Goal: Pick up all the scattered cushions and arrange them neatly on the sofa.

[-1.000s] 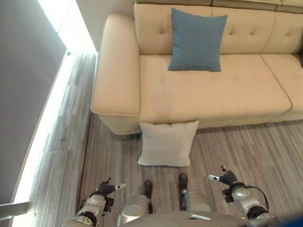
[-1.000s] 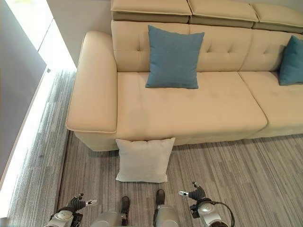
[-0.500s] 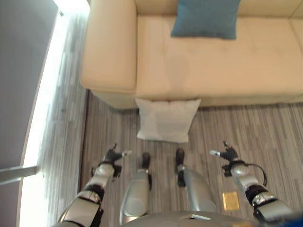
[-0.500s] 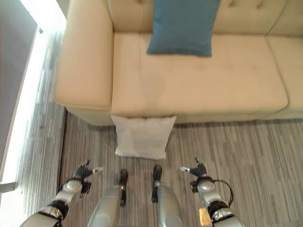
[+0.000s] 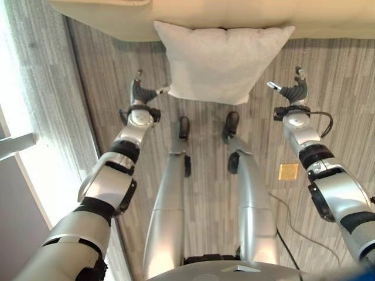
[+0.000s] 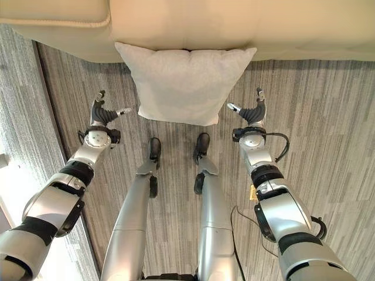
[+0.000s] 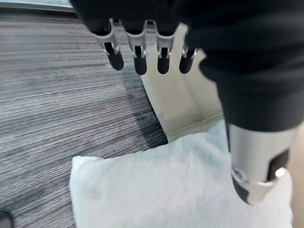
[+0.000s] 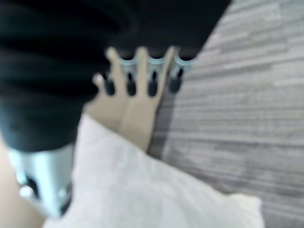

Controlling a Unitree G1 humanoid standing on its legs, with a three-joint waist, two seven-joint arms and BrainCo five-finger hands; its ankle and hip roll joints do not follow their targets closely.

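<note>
grey striped floor below the beige sofa (image 6: 176, 23): a white cushion (image 6: 184, 82) leans against its front, flanked by left hand (image 5: 142, 93) and right hand (image 6: 253, 111), both spread wide and empty; closing evenly on both side edges should lift it cleanly.

Below me runs a grey, finely striped wooden floor (image 6: 328, 111), its planks lying lengthwise in the eye views. Straight ahead a white cushion (image 6: 184, 82) rests on it, its far edge pressed against the base of the cream sofa (image 6: 176, 23), which stands on the same floor. A small yellowish square tag (image 5: 287, 171) lies flat on the boards by my right arm, well apart from the cushion, and a bright band of light (image 5: 20, 88) falls along the floor's left side.
</note>
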